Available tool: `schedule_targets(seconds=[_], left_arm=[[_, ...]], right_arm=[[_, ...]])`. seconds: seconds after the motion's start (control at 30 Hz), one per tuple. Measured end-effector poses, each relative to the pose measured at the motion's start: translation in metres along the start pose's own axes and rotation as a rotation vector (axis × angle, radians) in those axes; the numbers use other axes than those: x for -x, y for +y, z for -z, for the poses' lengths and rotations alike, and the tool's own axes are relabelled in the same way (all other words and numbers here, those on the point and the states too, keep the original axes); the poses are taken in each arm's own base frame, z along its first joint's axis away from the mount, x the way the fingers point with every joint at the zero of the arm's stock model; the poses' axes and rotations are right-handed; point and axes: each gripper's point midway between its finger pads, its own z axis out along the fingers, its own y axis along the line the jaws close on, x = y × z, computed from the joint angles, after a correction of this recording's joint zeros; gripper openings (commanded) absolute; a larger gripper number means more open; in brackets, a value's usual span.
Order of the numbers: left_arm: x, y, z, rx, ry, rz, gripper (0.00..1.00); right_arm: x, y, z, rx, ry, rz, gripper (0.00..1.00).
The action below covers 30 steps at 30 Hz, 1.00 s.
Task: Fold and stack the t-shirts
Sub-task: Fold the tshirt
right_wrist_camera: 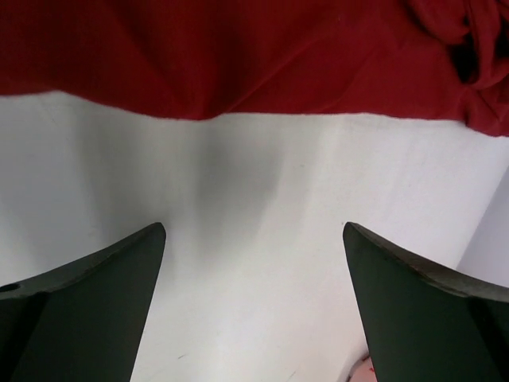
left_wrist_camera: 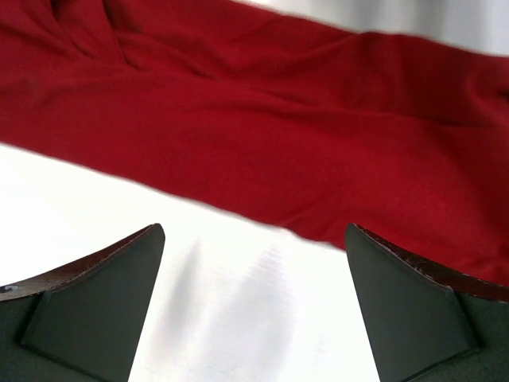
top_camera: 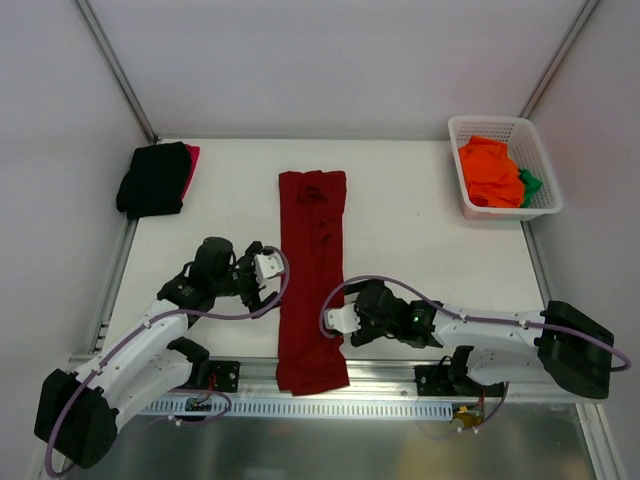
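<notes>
A dark red shirt (top_camera: 312,280) lies on the white surface (top_camera: 420,230), folded lengthwise into 1 long narrow strip that runs from the far middle straight toward the arms. Its collar end points away from them. Its near end lies over the metal rail (top_camera: 390,372) at the near edge.

The left arm (top_camera: 150,345) reaches in from the left. The left jaws sit just beside the strip's left edge, about halfway along it. In the left wrist view they are spread wide. The 2 dark fingers (left_wrist_camera: 95,302) frame white surface, and the shirt's edge crosses on a slant just past the tips without touching them.

The right arm (top_camera: 480,330) lies low across the near right. The right jaws are just beside the strip's right edge, nearer its near end. In the right wrist view they are also spread wide and hold nothing. The fingers (right_wrist_camera: 87,302) have white surface between them, and the shirt's edge lies across the top of the view.

In the far left corner a folded black shirt (top_camera: 153,180) rests on a bright red shirt (top_camera: 191,160), of which only a sliver shows on the right. At the far right a white basket (top_camera: 488,122) holds a crumpled orange shirt (top_camera: 490,172) and a green shirt (top_camera: 530,185) tucked against its right wall.
</notes>
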Motion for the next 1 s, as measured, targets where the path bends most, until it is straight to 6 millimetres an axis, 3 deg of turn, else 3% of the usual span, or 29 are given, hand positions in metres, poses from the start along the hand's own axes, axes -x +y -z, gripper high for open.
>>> schedule_targets(seconds=[0.17, 0.23, 0.4, 0.5, 0.6, 0.7, 0.77, 0.87, 1.0], left_arm=[[-0.014, 0.008, -0.007, 0.019, 0.060, 0.015, 0.99], [-0.013, 0.013, -0.008, 0.039, 0.060, 0.010, 0.99], [-0.012, 0.025, -0.007, 0.087, 0.050, 0.030, 0.99], [-0.013, 0.031, -0.006, 0.103, 0.046, 0.047, 0.99], [-0.016, 0.027, -0.010, 0.077, 0.057, 0.064, 0.99], [-0.019, 0.019, -0.015, 0.007, 0.082, 0.100, 0.99], [-0.019, 0.013, -0.017, -0.040, 0.093, 0.118, 0.99], [-0.019, 0.003, -0.016, -0.093, 0.103, 0.136, 0.99], [-0.021, -0.006, -0.014, -0.130, 0.112, 0.106, 0.99]], right_arm=[[0.022, 0.001, 0.005, 0.026, -0.026, 0.034, 0.99], [0.040, -0.009, 0.012, 0.032, -0.063, 0.009, 0.99], [0.075, -0.070, 0.036, -0.001, -0.169, -0.208, 0.99], [0.075, -0.111, 0.053, -0.019, -0.219, -0.384, 0.99], [0.070, -0.130, 0.066, 0.031, -0.227, -0.503, 0.99], [0.075, -0.124, 0.061, 0.176, -0.201, -0.562, 0.99], [0.074, -0.104, 0.048, 0.299, -0.164, -0.607, 0.99], [0.055, -0.069, 0.035, 0.477, -0.074, -0.724, 0.99], [0.031, -0.059, 0.030, 0.515, -0.017, -0.856, 0.99]])
